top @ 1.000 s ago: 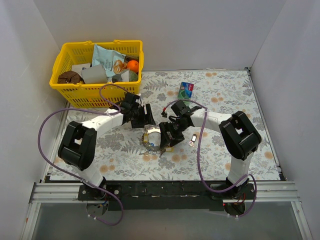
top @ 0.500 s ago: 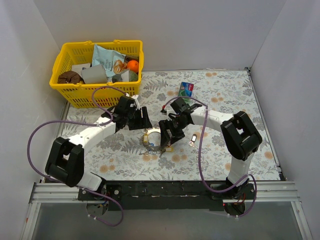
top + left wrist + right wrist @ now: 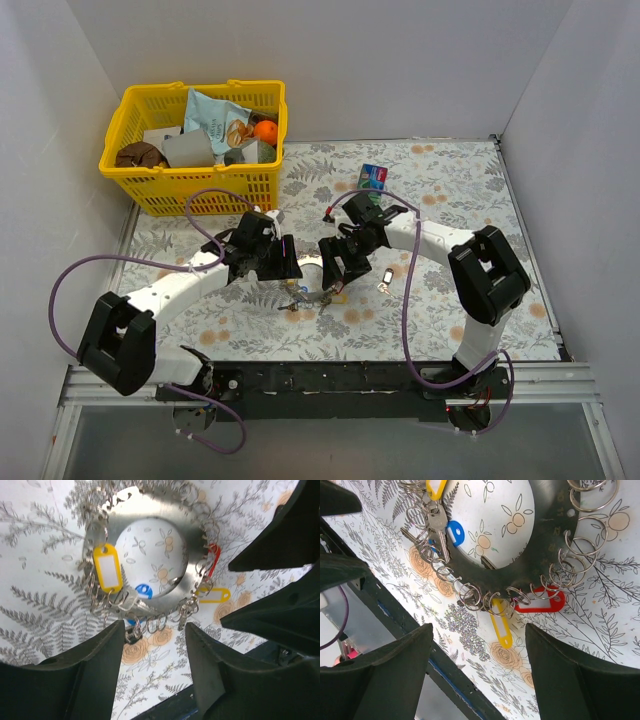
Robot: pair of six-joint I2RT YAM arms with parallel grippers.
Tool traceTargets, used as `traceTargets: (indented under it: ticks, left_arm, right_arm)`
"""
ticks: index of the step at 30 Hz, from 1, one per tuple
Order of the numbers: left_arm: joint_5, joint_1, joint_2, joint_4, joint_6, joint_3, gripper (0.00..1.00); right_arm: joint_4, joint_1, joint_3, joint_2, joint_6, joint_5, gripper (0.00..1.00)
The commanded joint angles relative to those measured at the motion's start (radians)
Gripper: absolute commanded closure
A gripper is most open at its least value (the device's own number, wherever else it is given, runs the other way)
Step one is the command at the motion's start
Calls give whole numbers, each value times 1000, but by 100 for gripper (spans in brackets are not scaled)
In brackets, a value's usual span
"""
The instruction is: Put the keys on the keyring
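The keyring (image 3: 192, 555) is a flat silvery toothed ring lying on the flowered table, hung with several small split rings. On it are keys with yellow (image 3: 107, 569), blue (image 3: 144, 590) and red (image 3: 215, 557) tags. In the right wrist view the keyring (image 3: 552, 545) shows yellow (image 3: 501, 626), red (image 3: 540, 602) and blue (image 3: 454, 533) tags. My left gripper (image 3: 152, 650) and right gripper (image 3: 477, 650) are both open and empty, hovering over the ring from either side. In the top view the left gripper (image 3: 283, 266) and right gripper (image 3: 333, 274) mostly hide the ring (image 3: 306, 288). A whitish-tagged key (image 3: 386, 277) lies loose to the right.
A yellow basket (image 3: 190, 188) full of packets and food stands at the back left. A small blue-green packet (image 3: 373, 177) lies at the back middle. The black front rail (image 3: 445, 680) of the table runs just beyond the ring. White walls close in the sides.
My left gripper has moved a little toward the front and up, staying over the keyring. My right gripper has shifted slightly and stays open over the ring.
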Motion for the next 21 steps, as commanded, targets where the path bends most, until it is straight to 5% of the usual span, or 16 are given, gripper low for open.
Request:
traceTargets:
  ticks: [1,21]
  left_arm:
    - [-42,-31,-54,-53,-43,-35,50]
    - [-173,-158,41,-96,-94,-6,60]
  right_arm:
    - [-12,3,17,-54,-5,5,18]
    - [37,3,-75,-120,8,16,18]
